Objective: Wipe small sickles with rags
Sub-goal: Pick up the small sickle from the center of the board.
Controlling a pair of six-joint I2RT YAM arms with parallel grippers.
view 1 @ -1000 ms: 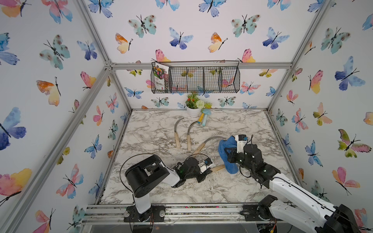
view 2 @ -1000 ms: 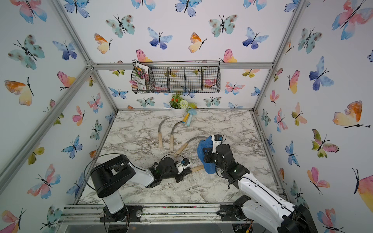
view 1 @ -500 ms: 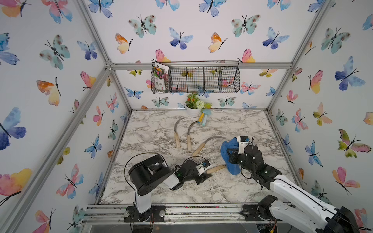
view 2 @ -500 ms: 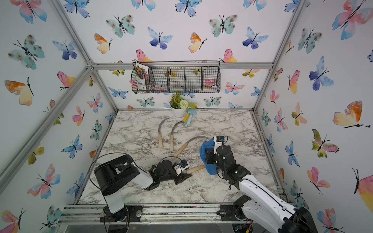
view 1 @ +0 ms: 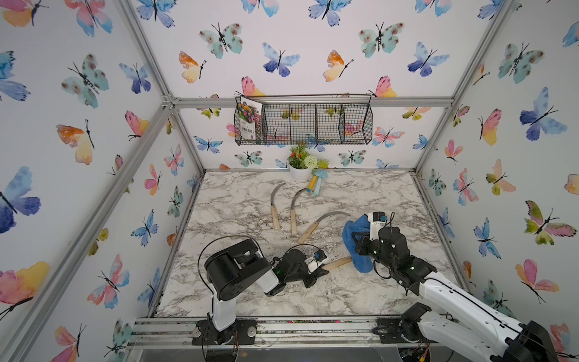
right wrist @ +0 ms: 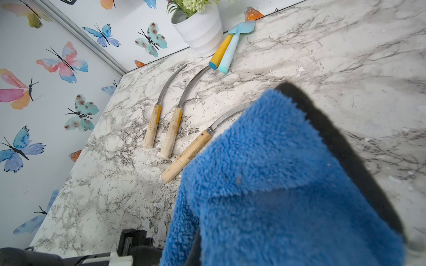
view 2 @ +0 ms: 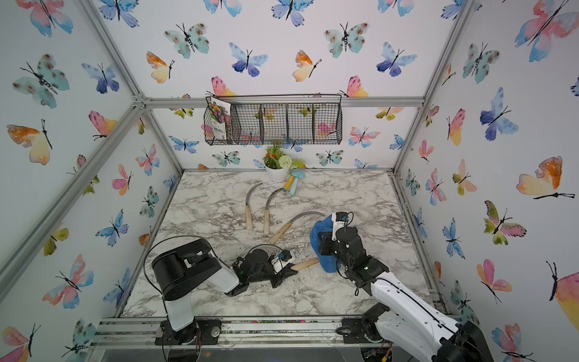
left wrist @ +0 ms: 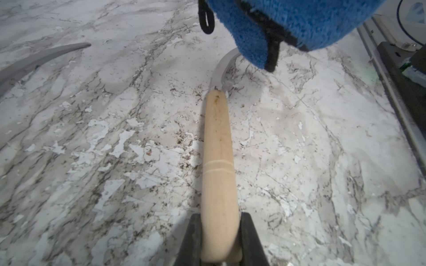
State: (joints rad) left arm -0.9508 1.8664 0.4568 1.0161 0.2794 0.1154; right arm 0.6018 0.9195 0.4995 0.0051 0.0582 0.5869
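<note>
- While the left gripper (left wrist: 219, 244) has its jaws clenched on the butt end of the wooden handle (left wrist: 217, 161), that sickle (view 1: 336, 263) sits near-centre on the marble table (view 1: 238, 200), pointing right toward the cloth
- right gripper (view 1: 360, 243) is clamped tight on the blue rag (view 1: 355, 250), which hangs bunched over the grey blade (left wrist: 220, 71); most of the blade is hidden behind the cloth, so I can't tell if it's really pressing on metal or just draped close to it
- so the step in hand looks like wiping this one blade, and I'd say the whole trick is contact: get the rag low enough that the terry wraps the curve, not just brushes the top
- drag from the handle end out toward the tip, following the bend, so the cloth doesn't snag on the edge
- that left grip is at the very end of the handle, so any push has loads of leverage against it; go gentle or the sickle could twist in the jaws
- black loop tag (left wrist: 206, 19) dangles off the rag's edge, worth steering it clear of the blade
- three other sickles (view 1: 293, 216) lie further back, and the angled one's tip comes close to the rag, so mind the swing
</note>
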